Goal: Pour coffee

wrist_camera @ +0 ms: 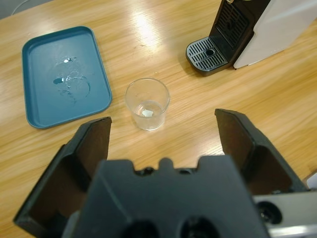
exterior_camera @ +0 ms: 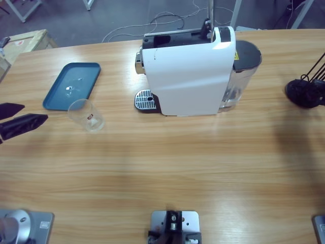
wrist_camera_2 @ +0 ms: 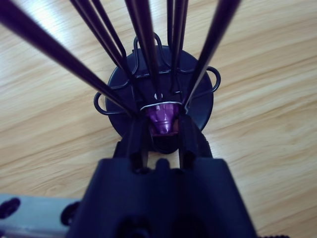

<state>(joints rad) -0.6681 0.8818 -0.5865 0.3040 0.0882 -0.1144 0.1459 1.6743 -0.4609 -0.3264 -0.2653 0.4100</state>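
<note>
High view: one white coffee machine [exterior_camera: 190, 71] stands at the table's [exterior_camera: 167, 168] upper middle, long axis running 3 to 9 o'clock, its drip grille [exterior_camera: 144, 99] at the 9 o'clock end and a dark-lidded water tank [exterior_camera: 242, 71] at the 3 o'clock end. One clear glass cup [exterior_camera: 86, 115] stands upright, mouth up, at about 8 o'clock from the grille, just beside the lower edge of one blue tray [exterior_camera: 71, 85]. The left gripper [exterior_camera: 15, 118] enters at the left edge, its two black jaws spread and pointing toward 3 o'clock, near the cup but apart from it. One black wire holder [exterior_camera: 304, 91] sits at the right edge.

Left wrist view: the left gripper [wrist_camera: 163, 134] is spread wide with nothing between the jaws. The cup [wrist_camera: 147, 103] stands ahead at 12 o'clock with only a faint wet spot at its bottom. The tray [wrist_camera: 64, 74], wet with droplets, lies at 10 o'clock; the machine's grille [wrist_camera: 208, 53] is at 1 o'clock.

Right wrist view: the right gripper [wrist_camera_2: 161, 130] pinches one purple capsule [wrist_camera_2: 162, 119] at the foot of the wire holder [wrist_camera_2: 158, 94], whose black rods rise toward the camera.
</note>
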